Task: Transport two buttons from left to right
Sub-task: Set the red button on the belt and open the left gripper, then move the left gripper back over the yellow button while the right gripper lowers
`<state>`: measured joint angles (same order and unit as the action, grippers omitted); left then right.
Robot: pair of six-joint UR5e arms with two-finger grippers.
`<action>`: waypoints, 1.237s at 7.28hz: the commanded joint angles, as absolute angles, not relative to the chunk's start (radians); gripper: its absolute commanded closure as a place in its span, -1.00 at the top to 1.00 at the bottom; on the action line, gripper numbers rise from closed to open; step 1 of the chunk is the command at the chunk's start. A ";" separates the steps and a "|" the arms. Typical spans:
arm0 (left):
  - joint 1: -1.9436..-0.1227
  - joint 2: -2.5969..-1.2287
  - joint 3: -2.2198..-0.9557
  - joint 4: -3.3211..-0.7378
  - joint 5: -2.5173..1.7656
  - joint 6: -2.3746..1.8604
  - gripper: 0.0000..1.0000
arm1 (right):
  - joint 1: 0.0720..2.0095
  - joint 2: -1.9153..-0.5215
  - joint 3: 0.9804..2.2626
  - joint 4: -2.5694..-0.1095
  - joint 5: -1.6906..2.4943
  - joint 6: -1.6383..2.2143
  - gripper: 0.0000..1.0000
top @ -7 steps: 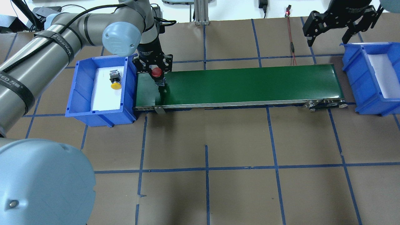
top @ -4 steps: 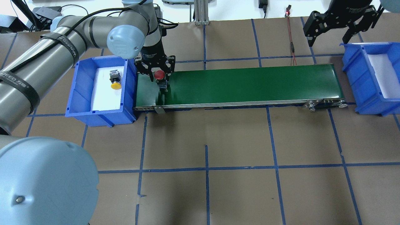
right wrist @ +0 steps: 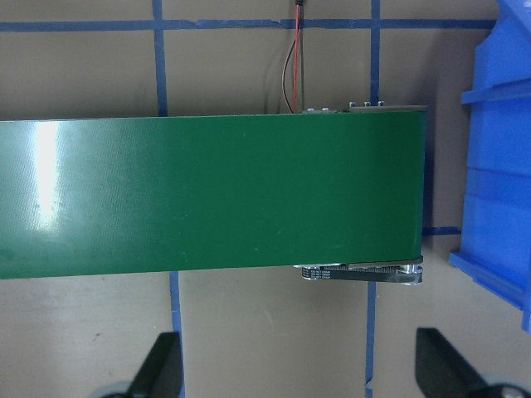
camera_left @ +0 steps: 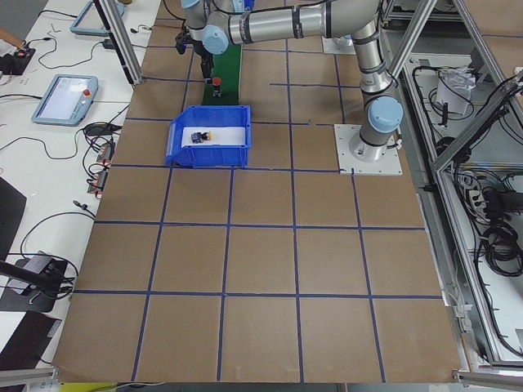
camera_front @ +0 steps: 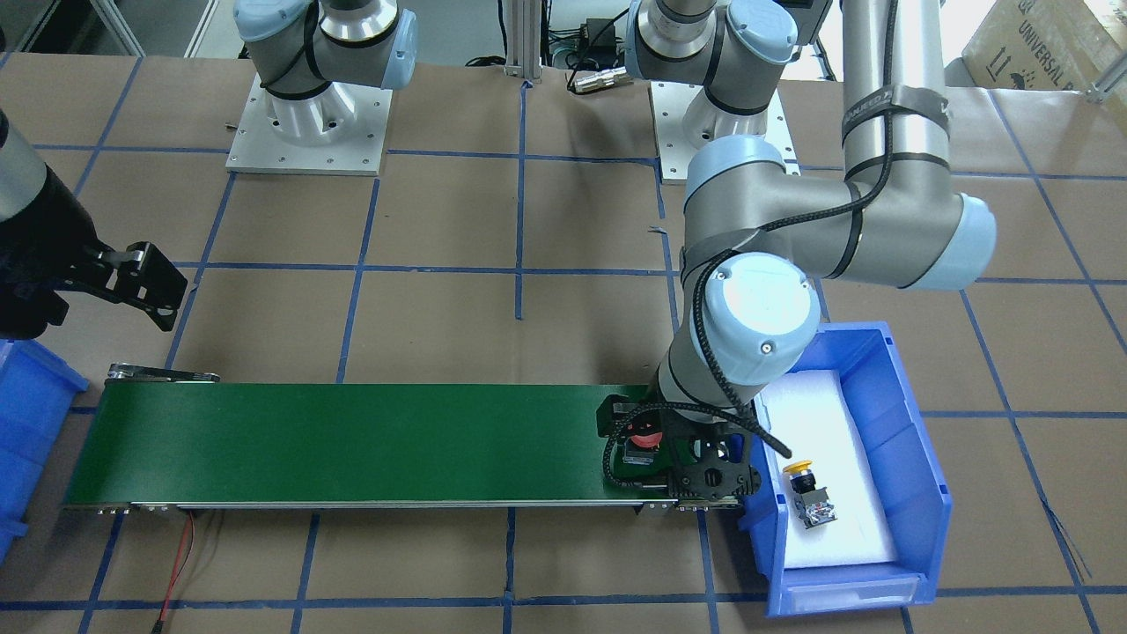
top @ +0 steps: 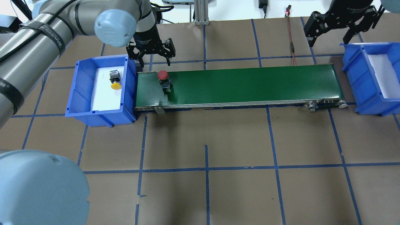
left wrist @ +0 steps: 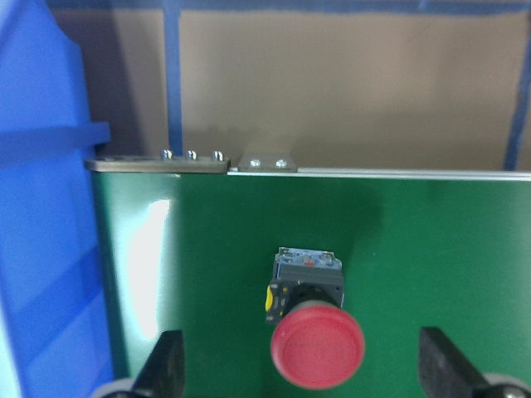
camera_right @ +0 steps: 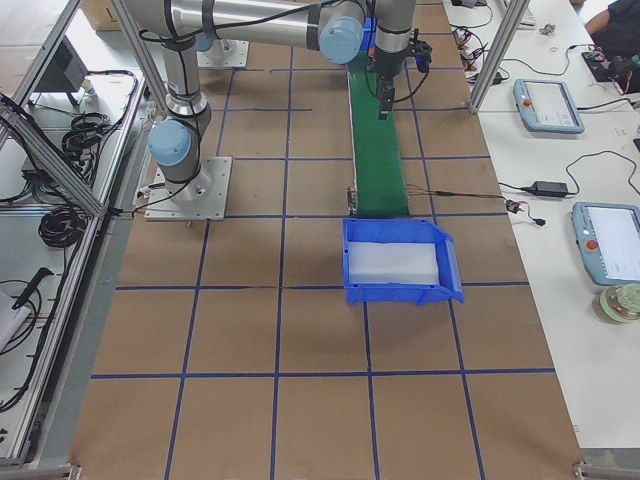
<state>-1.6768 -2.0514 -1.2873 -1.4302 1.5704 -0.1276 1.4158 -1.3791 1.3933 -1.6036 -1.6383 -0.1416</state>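
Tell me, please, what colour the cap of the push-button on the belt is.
Red mushroom-shaped cap, best in left wrist view.

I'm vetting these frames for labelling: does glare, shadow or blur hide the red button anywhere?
No. Left wrist view: a white glare streak on the green belt beside the blue bin, clear of the sharp red button. Right wrist view: similar glare, no button there. Overhead view: the button casts a small shadow; only the near arm joint is soft.

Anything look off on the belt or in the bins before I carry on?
Nothing stands out. The red button sits at the left end of the belt, the yellow button in the left bin; the left gripper and right gripper are open, holding nothing.
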 commanded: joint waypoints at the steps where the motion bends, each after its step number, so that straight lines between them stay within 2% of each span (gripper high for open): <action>1: -1.585 -2.008 -1.278 -1.462 1.578 0.011 1.00 | 1.411 -1.379 1.396 -1.603 -1.638 -0.146 0.99; 4: -1.442 -1.925 -1.359 -1.434 1.563 0.207 0.98 | 1.358 -1.374 1.404 -1.605 -1.637 -0.341 0.99; 7: -1.368 -1.862 -1.593 -1.060 1.533 0.359 0.99 | 1.342 -1.365 1.404 -1.614 -1.625 -0.630 0.99; 9: -1.355 -1.864 -1.643 -0.991 1.531 0.362 0.99 | 1.344 -1.359 1.417 -1.654 -1.546 -0.751 0.99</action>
